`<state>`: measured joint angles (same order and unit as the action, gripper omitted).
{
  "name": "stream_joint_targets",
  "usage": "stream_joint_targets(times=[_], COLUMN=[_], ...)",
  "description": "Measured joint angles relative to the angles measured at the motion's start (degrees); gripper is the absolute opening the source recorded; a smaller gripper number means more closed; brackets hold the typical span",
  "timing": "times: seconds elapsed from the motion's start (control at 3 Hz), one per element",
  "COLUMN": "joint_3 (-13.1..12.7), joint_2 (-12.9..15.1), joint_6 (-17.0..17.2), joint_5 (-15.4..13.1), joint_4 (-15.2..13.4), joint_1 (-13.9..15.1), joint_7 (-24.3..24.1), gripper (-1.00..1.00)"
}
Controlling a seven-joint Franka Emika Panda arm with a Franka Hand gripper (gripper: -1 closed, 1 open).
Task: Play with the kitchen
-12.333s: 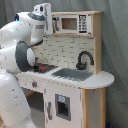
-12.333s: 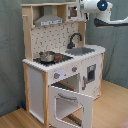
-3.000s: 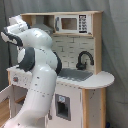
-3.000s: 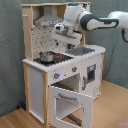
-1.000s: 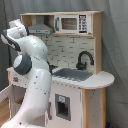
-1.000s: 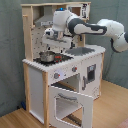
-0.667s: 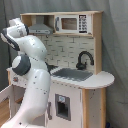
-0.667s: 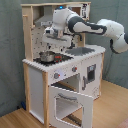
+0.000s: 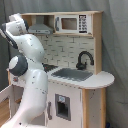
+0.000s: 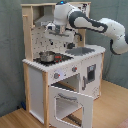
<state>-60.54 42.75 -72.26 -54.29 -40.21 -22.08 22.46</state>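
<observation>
The kitchen [image 10: 62, 70] is filling the middle of the second exterior view, its oven door [image 10: 70, 106] hanging open toward the bottom. The gripper [image 10: 56, 31] is hovering in the upper middle above a small pot [image 10: 47, 57] sitting on the stove [image 10: 56, 59]; whether its fingers are apart I cannot tell. In the first exterior view the arm [image 9: 27, 75] is covering the kitchen's left part.

Plain grey-green fabric backdrop curtain [image 10: 11, 60] hangs behind scene in both exterior views, faint vertical folds visible. Light-brown wooden plank floor [image 10: 112, 107] below, well under jaws in second exterior view. Even, soft light; weak shadows on floor.
</observation>
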Motion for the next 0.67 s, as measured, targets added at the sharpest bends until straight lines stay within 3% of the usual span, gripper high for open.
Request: stream_joint_targets(times=[0.33,0.67], joint_3=[2.2,2.5], joint_2=[2.3,4.7], joint_6=[3.9,3.8], joint_5=[-1.2,-1.7], joint_4=[1.7,1.7], joint_1=[-0.6,-0.9], joint_7=[2.3,7.6], gripper=[1.0,1.0])
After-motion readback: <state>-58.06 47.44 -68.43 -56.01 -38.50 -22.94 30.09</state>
